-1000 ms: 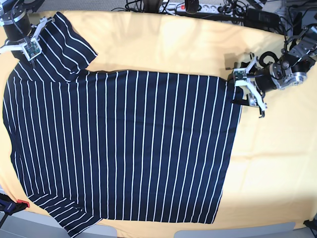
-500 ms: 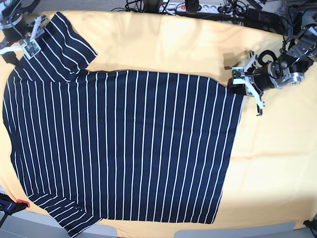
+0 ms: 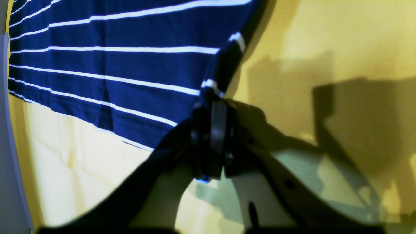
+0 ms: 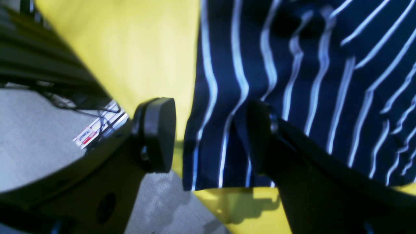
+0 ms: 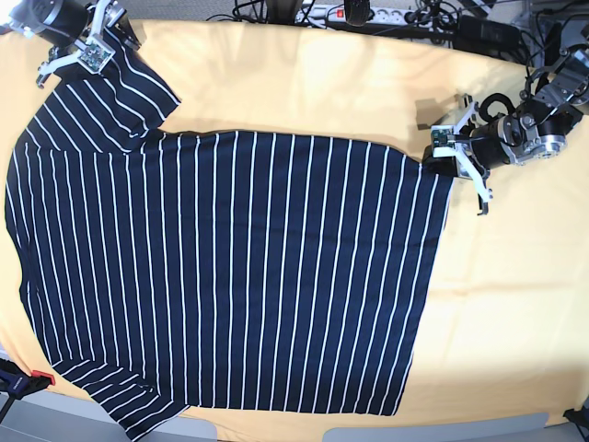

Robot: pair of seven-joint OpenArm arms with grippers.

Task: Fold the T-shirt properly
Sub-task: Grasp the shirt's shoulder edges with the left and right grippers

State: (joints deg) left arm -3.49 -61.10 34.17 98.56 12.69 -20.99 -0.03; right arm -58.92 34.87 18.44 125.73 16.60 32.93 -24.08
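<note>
Shirt (image 5: 230,267) lies flat across yellow cloth (image 5: 515,304), filling centre and left of base view. Left gripper (image 5: 440,164), wide a second ago, now pinches hem corner at right. Right gripper (image 5: 99,35), now spread, straddles sleeve edge at upper left, gripping nothing. Suggests fold about to begin.

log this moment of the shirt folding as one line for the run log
task: fold T-shirt | left gripper: shut on hem corner | right gripper: open, straddling sleeve edge | shirt: flat, unfolded on yellow table cover

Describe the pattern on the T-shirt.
The T-shirt is dark navy with thin, evenly spaced white stripes, clearest in the base view.
</note>
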